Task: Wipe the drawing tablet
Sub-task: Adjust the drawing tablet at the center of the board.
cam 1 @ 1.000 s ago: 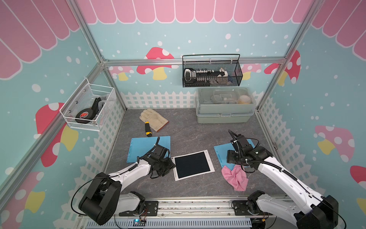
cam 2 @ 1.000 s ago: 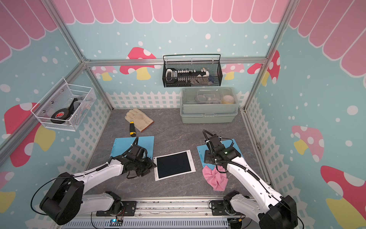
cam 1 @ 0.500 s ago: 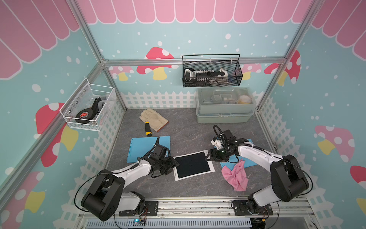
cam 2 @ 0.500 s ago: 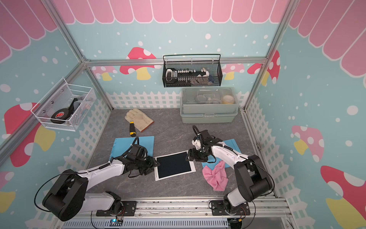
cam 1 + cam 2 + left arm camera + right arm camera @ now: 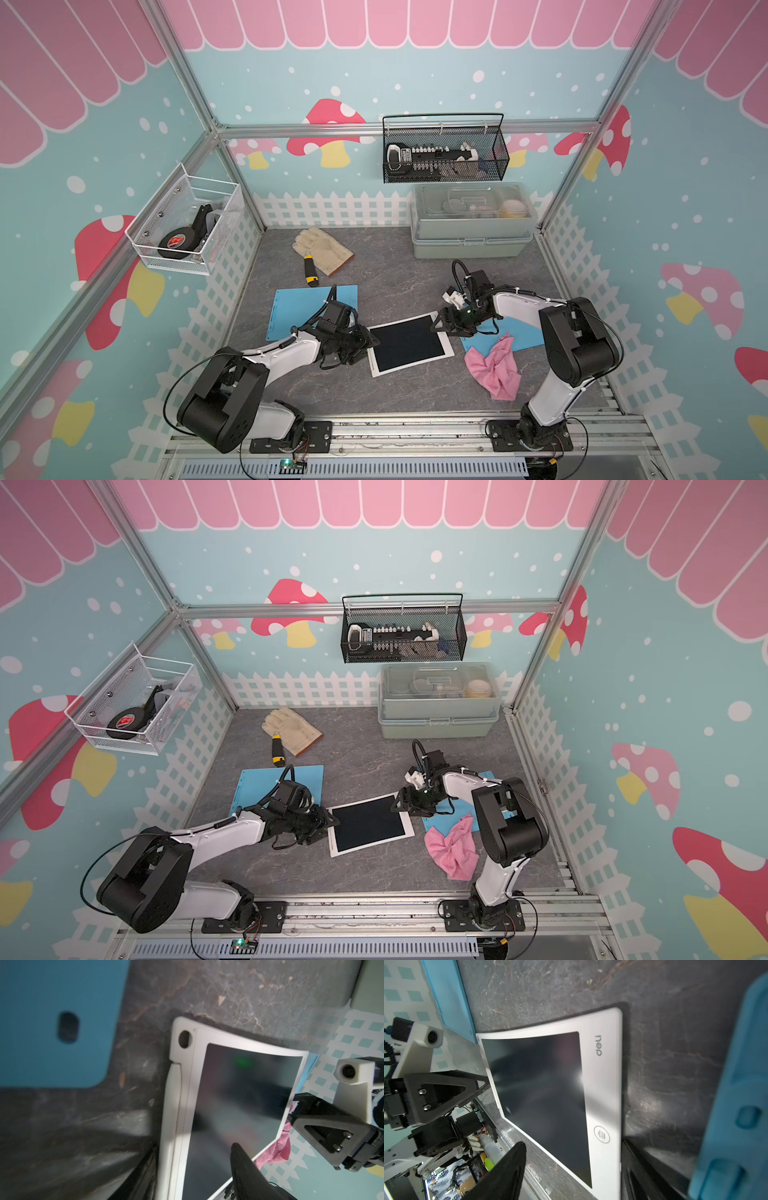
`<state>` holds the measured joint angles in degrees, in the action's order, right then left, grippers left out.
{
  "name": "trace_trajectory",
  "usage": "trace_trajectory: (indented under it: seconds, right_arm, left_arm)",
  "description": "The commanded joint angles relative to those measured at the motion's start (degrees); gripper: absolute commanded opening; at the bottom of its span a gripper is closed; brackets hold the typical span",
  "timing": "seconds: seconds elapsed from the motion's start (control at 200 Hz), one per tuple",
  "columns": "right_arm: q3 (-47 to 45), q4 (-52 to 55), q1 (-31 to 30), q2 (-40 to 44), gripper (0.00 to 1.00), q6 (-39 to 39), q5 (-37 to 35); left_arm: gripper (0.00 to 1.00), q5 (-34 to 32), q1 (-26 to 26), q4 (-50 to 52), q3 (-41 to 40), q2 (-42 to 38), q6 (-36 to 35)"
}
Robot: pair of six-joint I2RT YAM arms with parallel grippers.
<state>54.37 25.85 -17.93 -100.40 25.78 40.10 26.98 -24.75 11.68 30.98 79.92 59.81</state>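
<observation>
Top views first. The drawing tablet [image 5: 405,345] sits on the grey tabletop [image 5: 395,270], dark screen up, white frame, a bit skewed. The left gripper [image 5: 370,341] is right at the tablet's short edge. The right gripper [image 5: 438,326] is at the opposite edge, up by the corner toward the back wall. The pink cloth [image 5: 494,370] lies crumpled just off the tablet on the right arm's side, and nothing's holding it. The left blue mat [image 5: 313,305] is to the left of the tablet, and the right blue mat [image 5: 519,334] is beside it, partly under the cloth. Both top views show the same layout: tablet [image 5: 368,825] between the left gripper [image 5: 330,821] and right gripper [image 5: 397,804].

Left wrist: the left gripper [image 5: 194,1147] has its jaws spread fairly wide with the tablet's [image 5: 239,1095] edge between them. One finger is over the screen, the other down by the table. Can't tell if either actually touches. The right gripper [image 5: 292,1108] shows at the tablet's other edge.

Right wrist: the right gripper [image 5: 572,1145] is spread wide too, straddling the tablet's [image 5: 539,1095] edge with the "deli" logo. The left gripper [image 5: 485,1083] has its tips at the opposite frame.
</observation>
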Motion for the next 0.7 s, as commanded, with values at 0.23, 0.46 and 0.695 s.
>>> trace_trajectory:
  seconds: [0.23,0.46,0.695]
  right_arm:
    - [-2.24,-4.69,-0.79,2.79,0.57,0.99,12.85]
    - [-4.83,-12.86,-0.79,9.58,0.54,10.83,15.03]
    - [-3.66,-12.08,-1.23,10.23,0.28,12.27,17.27]
  left_arm:
    - [0.56,-2.3,-0.39,-0.21,-0.63,8.36,-0.07]
    - [0.56,-2.46,-0.95,-0.76,0.41,10.2,-0.23]
    - [0.56,-2.54,-1.52,-1.39,1.92,10.57,0.31]
